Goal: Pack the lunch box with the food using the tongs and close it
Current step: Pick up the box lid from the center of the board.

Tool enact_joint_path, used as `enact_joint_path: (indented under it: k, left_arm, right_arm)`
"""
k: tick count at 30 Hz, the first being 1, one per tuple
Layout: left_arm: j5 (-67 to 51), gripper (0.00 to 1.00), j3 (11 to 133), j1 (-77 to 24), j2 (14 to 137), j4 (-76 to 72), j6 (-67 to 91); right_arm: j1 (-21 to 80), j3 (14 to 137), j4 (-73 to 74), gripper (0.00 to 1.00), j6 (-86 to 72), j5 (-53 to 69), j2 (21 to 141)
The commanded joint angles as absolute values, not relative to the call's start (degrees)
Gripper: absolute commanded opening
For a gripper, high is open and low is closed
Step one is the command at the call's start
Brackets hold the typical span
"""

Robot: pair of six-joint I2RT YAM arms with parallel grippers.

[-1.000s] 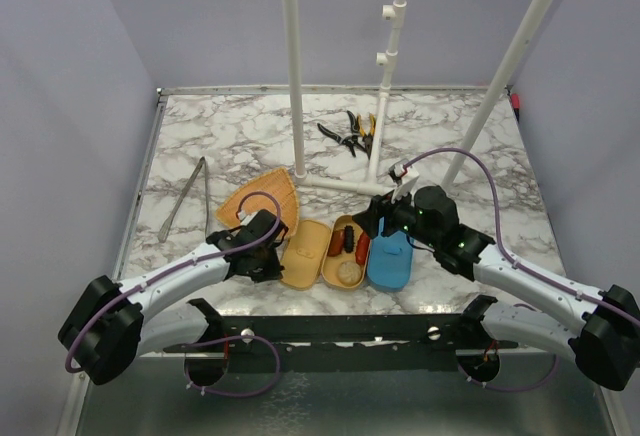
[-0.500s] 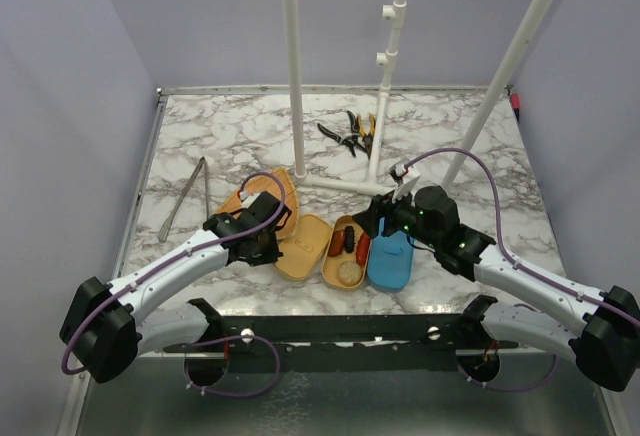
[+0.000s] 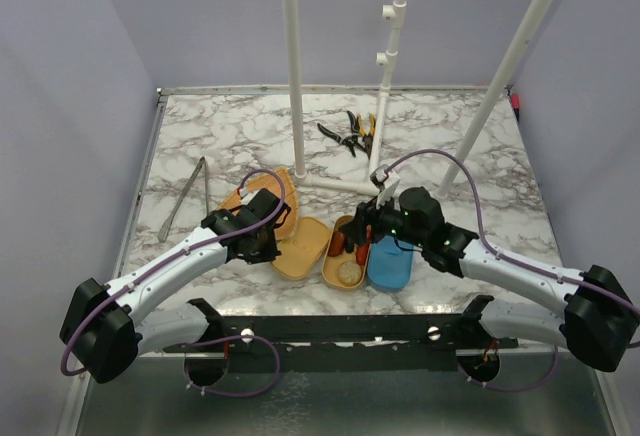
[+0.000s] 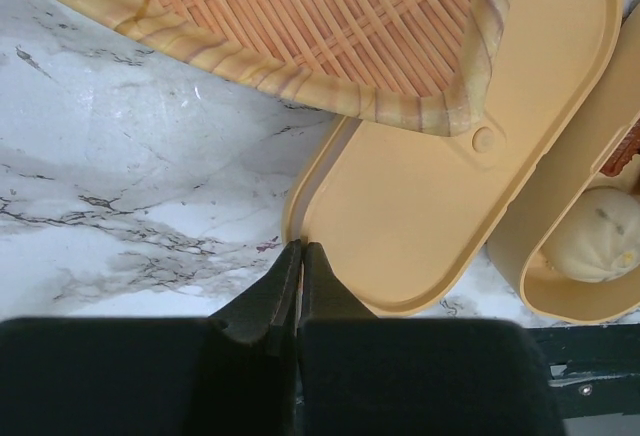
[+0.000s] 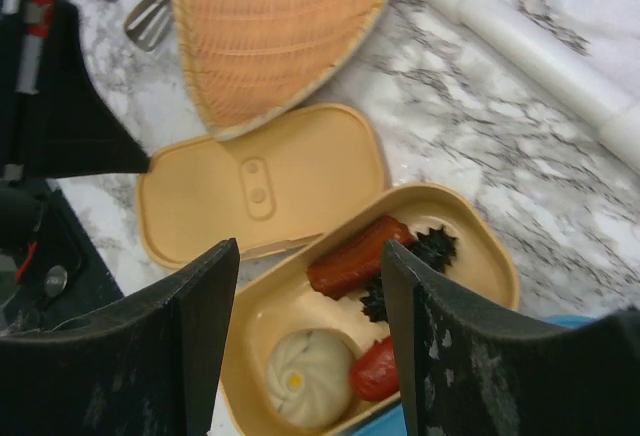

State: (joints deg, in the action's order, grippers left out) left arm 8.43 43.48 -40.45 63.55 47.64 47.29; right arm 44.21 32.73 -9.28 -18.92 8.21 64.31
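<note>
Counted from above on the marble worktop (image 3: 450,146): one tan lunch box (image 3: 329,264) lying open, one tan lid (image 3: 300,251) flat just left of it, one blue container (image 3: 388,264) touching its right side, one woven tray (image 5: 270,36) behind the lid, one pair of grey tongs (image 3: 185,198) well apart at the left, and two pliers (image 3: 350,134) at the back near the white pipes (image 3: 292,66). Inside the box, clearest from the right wrist, four pieces of food (image 5: 358,256): two red sausage bits, one dark spiky bit (image 5: 420,254) and one round beige ball (image 5: 298,376). From the left wrist, only the ball and a sliver of red. Over the box, right hand (image 5: 310,248) partly open, holding nothing. At the lid's near rim, left hand (image 4: 300,256) pinched fully shut, nothing visible between the tips; actual contact with the rim hard to tell. Close up from the left wrist only: tray rim meeting the lid's far edge. From the right wrist only: the tongs' flat ends beside the tray's far corner.
</note>
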Motion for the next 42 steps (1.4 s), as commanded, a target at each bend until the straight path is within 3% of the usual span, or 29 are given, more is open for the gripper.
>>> enact_joint_path:
  k: [1, 6, 17, 32, 42]
  left_arm:
    - [7.64, 0.00, 44.13, -40.05, 62.89, 47.30, 46.82]
    - [6.64, 0.00, 43.68, -39.89, 63.40, 46.49, 46.78]
    - [6.24, 0.00, 43.60, -39.56, 63.02, 46.28, 46.77]
    - [5.27, 0.00, 43.68, -39.18, 62.62, 45.71, 46.54]
    - [5.01, 0.00, 43.67, -39.04, 62.31, 45.72, 46.76]
  right_arm:
    - [50.84, 33.34, -16.28, 0.64, -14.36, 6.74, 63.85]
    - [61.75, 34.11, -19.93, 0.66, -5.17, -7.50, 66.96]
    - [79.67, 38.44, -25.24, 0.67, 10.44, -25.12, 81.78]
    - [85.53, 41.88, -27.17, 0.67, 14.50, -26.51, 92.78]
    - [87.00, 43.65, -30.04, 0.63, 18.80, -35.07, 100.84]
